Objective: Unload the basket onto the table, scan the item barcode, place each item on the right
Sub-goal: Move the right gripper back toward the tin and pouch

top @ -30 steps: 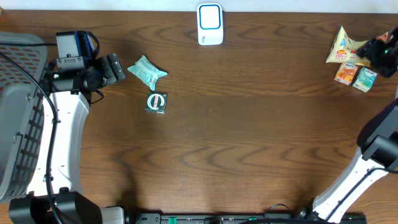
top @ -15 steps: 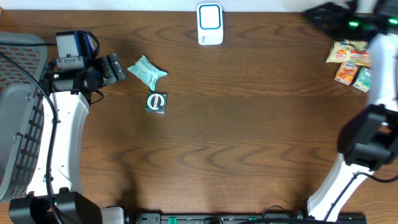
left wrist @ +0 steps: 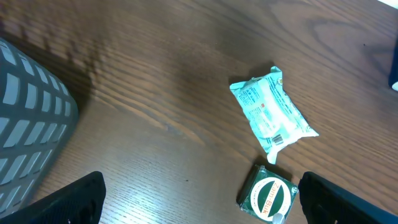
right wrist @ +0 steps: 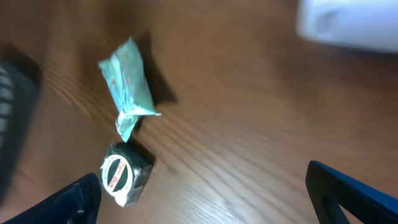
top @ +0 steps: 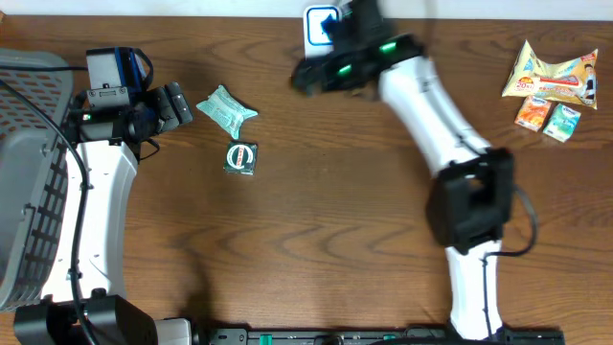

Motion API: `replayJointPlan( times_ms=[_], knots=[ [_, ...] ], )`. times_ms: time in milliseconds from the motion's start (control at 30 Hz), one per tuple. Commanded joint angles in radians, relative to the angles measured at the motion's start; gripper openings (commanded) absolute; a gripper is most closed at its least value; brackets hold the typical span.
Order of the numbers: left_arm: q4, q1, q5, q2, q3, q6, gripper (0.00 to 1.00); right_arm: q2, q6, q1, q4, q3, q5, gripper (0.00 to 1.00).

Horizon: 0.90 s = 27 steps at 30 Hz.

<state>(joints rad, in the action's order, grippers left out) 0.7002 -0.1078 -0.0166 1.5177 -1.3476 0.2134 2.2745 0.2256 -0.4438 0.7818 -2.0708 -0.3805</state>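
Observation:
Two items lie left of centre on the wooden table: a teal crinkled packet and a dark green Zam-Buk box. The white-and-blue scanner stands at the far edge, partly hidden by my right arm, and is a white blur in the right wrist view. My left gripper is open just left of the packet, holding nothing. My right gripper, motion-blurred, hovers open right of the packet and in front of the scanner, also holding nothing.
A grey mesh basket fills the left edge beside my left arm. A snack bag and two small cartons sit at the far right.
My right arm has swept from the far right corner across to the table's middle, in front of the scanner, and its jaws have spread wider. The left arm and both items have stayed put.

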Motion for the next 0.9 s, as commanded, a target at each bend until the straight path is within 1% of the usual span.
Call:
replayJointPlan(
  times_ms=[0,133,300,467,567,633,667,700,733,767,867],
  knots=[
    [0.003,-0.003,0.006,0.006,0.005,0.008,0.98,0.047,0.072,-0.087,-0.014,-0.008,0.145,0.99],
    [0.003,-0.003,0.006,0.006,0.005,0.008,0.97,0.101,0.095,-0.177,-0.055,-0.008,0.146,0.99],
    [0.003,-0.003,0.006,0.006,0.005,0.008,0.98,0.147,0.081,-0.238,-0.115,-0.008,0.169,0.99],
    [0.003,-0.003,0.006,0.006,0.005,0.008,0.97,0.147,0.084,-0.237,-0.159,-0.008,0.248,0.99],
    [0.003,-0.003,0.006,0.006,0.005,0.008,0.98,0.148,0.084,-0.212,-0.208,-0.008,0.247,0.99],
    [0.003,-0.003,0.006,0.006,0.005,0.008,0.98,0.148,0.057,-0.194,-0.240,-0.008,0.233,0.99],
    [0.003,-0.003,0.006,0.006,0.005,0.008,0.98,0.148,0.040,-0.184,-0.257,-0.008,0.224,0.98],
    [0.003,-0.003,0.006,0.006,0.005,0.008,0.97,0.148,0.035,-0.174,-0.278,-0.008,0.215,0.94],
    [0.003,-0.003,0.006,0.006,0.005,0.008,0.98,0.150,0.035,-0.167,-0.301,-0.008,0.208,0.87],
    [0.003,-0.003,0.006,0.006,0.005,0.008,0.98,0.154,0.035,-0.162,-0.326,-0.008,0.200,0.84],
    [0.003,-0.003,0.006,0.006,0.005,0.009,0.98,0.175,0.042,-0.154,-0.408,-0.008,0.144,0.85]
  ],
)
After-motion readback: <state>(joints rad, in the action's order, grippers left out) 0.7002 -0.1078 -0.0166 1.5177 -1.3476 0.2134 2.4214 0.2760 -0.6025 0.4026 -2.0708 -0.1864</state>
